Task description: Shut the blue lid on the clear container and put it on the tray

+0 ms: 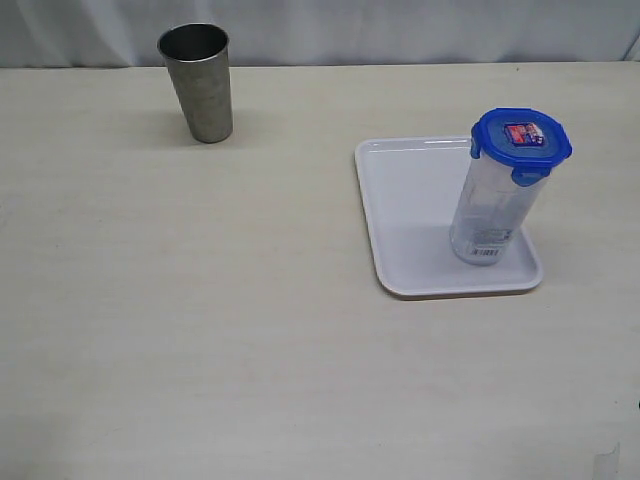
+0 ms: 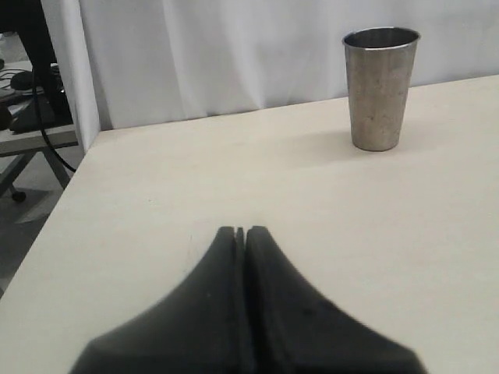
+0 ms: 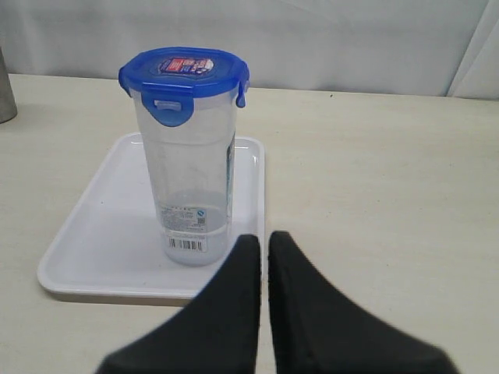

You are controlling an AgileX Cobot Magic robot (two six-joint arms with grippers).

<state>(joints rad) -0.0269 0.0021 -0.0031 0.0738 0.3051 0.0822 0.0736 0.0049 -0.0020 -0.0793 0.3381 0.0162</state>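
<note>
Exterior view: the tray (image 1: 400,200) lies flat on the table (image 1: 200,330), on the right arm's side, about midway between the far and near edges. The clear container (image 1: 495,215) stands upright on the tray, in the corner closest to the table's near edge and right side, with its barcode label low on the wall. The blue lid (image 1: 521,137) sits on top of the container with its clip tabs folded down and its red-and-white sticker facing up. A grey metal tumbler (image 1: 198,82) stands upright close to the far edge on the left arm's side, well apart from the tray. Neither arm shows here.

Left wrist view: the left tool (image 2: 240,231) is closed, jaws pressed together on nothing, above bare table; the tumbler stands well beyond it.

Right wrist view: the right tool (image 3: 264,241) is closed and empty, with only a thin slit between its jaws. It hangs near the tray's edge, apart from the lidded container.
</note>
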